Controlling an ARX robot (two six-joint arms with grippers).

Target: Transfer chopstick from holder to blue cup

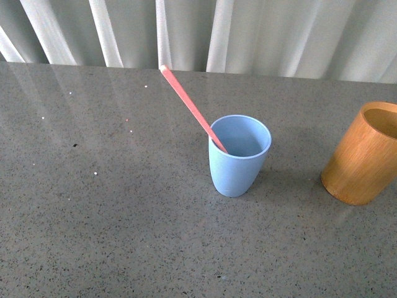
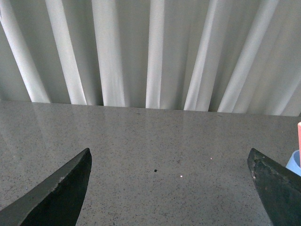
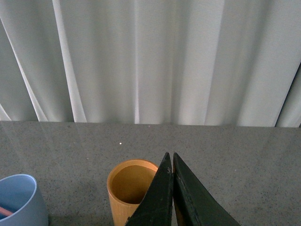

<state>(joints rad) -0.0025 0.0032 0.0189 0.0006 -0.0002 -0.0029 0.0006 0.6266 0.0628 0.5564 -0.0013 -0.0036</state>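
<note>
The pink-red chopstick [image 1: 188, 104] stands in the blue cup [image 1: 239, 156] at the table's middle, leaning up and to the left over the rim. The orange-brown holder [image 1: 362, 155] stands at the right edge of the front view and looks empty; the right wrist view shows its hollow inside [image 3: 129, 188]. Neither arm shows in the front view. My left gripper [image 2: 169, 162] is open and empty over bare table, with the chopstick [image 2: 299, 134] and cup rim [image 2: 294, 162] at the frame's edge. My right gripper [image 3: 170, 157] is shut and empty beside the holder, with the blue cup [image 3: 21, 200] further off.
The grey speckled tabletop [image 1: 111, 205] runs to a white pleated curtain [image 1: 248, 31] along the far edge. A few small specks lie on the table's left part.
</note>
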